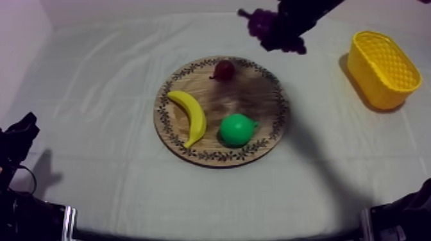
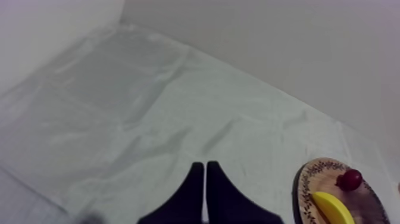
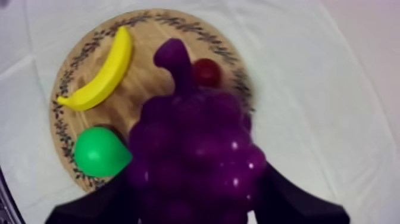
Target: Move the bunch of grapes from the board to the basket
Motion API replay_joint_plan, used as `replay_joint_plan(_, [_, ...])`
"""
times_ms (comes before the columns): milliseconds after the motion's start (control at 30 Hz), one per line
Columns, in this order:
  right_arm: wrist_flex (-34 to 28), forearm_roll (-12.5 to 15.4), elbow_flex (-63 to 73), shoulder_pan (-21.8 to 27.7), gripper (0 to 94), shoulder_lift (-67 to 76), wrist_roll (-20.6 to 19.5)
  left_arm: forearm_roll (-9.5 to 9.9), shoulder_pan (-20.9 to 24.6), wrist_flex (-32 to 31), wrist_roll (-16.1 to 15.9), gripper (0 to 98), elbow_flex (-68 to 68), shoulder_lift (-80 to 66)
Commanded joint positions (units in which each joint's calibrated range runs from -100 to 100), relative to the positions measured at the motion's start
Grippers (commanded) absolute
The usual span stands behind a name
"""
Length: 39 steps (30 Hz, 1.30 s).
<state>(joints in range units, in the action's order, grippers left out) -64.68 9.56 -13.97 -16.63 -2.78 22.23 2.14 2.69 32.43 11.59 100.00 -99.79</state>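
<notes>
My right gripper [image 1: 287,32] was closed tight around the bunch of grapes [image 1: 266,25], with one black finger [image 3: 297,205] on each side of it. The grapes hung up in the air, off the wooden board [image 1: 244,96] and not yet in the yellow basket [image 1: 383,67]. The basket sat near the right edge of the table [image 1: 96,64], towards the far corner. The board lay in the middle of the table. On it were a banana [image 1: 191,115] by the left rim, a green pear [image 1: 237,129] near the front rim and a small red fruit [image 1: 224,69] at the far rim. My left gripper [image 1: 19,138] hung in the air by the left edge of the table. Its two fingers were pressed together with nothing in them.
</notes>
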Motion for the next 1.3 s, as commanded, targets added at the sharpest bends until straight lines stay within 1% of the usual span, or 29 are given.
replay_joint_plan(0, [0.8,0.0,-0.2,2.9,37.7,1.1,-0.5,-0.02,0.0,0.0,0.0,0.1,0.0,0.0])
replay_joint_plan(167, [2.9,-0.2,-0.1,8.8,38.3,1.3,-1.6,-0.02,0.0,0.0,0.0,0.1,0.0,0.0])
replay_joint_plan(300, [4.8,-0.9,0.1,13.5,39.1,0.4,-2.3,-0.02,0.0,0.0,0.0,0.1,0.0,0.0])
replay_joint_plan(567, [7.8,-2.1,1.9,22.1,40.7,-5.4,-3.5,-0.02,0.0,0.0,0.0,0.1,0.0,0.0])
replay_joint_plan(733, [8.8,-3.6,3.9,25.2,43.2,-9.8,-4.6,-0.02,0.0,0.0,0.0,0.1,0.0,0.0])
replay_joint_plan(967, [12.1,-6.2,3.5,26.9,48.4,-13.6,-6.7,-0.02,0.0,0.0,0.0,0.1,0.0,0.0])
replay_joint_plan(1033, [12.6,-6.6,3.2,27.4,51.0,-14.1,-7.1,-0.02,0.0,0.0,0.0,0.1,0.0,0.0])
replay_joint_plan(1200, [12.7,-7.3,2.7,28.3,67.6,-14.5,-8.6,-0.02,0.0,0.0,0.0,0.1,0.0,0.0])
replay_joint_plan(1267, [12.7,-7.6,2.4,28.5,72.2,-14.1,-9.2,-0.02,0.0,0.0,0.0,0.1,0.0,0.0])
